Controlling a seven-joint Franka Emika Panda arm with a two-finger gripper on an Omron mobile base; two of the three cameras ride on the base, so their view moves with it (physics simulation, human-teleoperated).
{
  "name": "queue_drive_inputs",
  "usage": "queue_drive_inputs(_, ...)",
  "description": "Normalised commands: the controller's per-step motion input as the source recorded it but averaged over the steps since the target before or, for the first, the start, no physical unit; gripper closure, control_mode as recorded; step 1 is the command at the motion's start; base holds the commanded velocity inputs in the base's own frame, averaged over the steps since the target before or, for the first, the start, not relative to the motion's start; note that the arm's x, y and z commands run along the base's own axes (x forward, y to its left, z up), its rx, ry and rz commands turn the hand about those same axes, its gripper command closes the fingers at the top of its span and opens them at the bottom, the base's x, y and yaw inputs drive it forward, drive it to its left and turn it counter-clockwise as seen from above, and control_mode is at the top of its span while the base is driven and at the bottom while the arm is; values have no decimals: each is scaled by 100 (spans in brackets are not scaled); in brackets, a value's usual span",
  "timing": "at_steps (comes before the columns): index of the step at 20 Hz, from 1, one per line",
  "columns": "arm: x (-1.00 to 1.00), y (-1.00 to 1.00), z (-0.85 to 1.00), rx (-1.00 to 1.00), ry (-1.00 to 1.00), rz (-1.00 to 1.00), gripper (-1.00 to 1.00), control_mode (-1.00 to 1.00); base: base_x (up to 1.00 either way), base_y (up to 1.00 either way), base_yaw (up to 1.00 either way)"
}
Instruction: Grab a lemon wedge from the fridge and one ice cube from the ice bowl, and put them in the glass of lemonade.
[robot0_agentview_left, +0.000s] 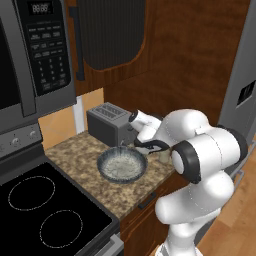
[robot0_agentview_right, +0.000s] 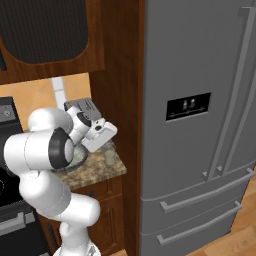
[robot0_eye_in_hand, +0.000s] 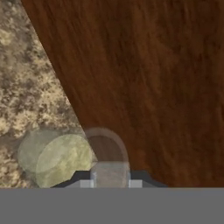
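Gripper (robot0_eye_in_hand: 110, 180) low over glass of lemonade (robot0_eye_in_hand: 61, 159), jaws pinched nearly together on small pale translucent block, likely ice cube (robot0_eye_in_hand: 110, 174). Glass sits at worktop's right edge, against brown cabinet side panel (robot0_eye_in_hand: 148, 87), just beside ice bowl (robot0_agentview_left: 121, 165). Bowl near worktop's front edge, toaster (robot0_agentview_left: 108, 122) behind it. Fridge (robot0_agentview_right: 200, 125) doors shut, right of panel. Step in hand, by my read: delivering ice to glass. Next move calls for centring cube over rim, then letting go. Lemon wedge: cannot tell whether already in glass.
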Motion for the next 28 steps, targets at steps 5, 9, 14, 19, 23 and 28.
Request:
queue_drive_inputs(5, 0, 0, -3, -1, 0, 0, 100, -100, 0, 0, 0)
queue_drive_inputs(9, 0, 0, 0, 0, 0, 0, -100, -100, 0, 0, 0)
queue_drive_inputs(14, 0, 0, 1, 0, 0, 0, -100, -100, 0, 0, 0)
queue_drive_inputs(19, -5, 0, 10, 0, 0, 0, -100, -100, 0, 0, 0)
queue_drive_inputs(23, -1, 0, 1, 0, 0, 0, -100, -100, 0, 0, 0)
queue_drive_inputs(28, -6, 0, 0, 0, 0, -8, -100, -100, 0, 0, 0)
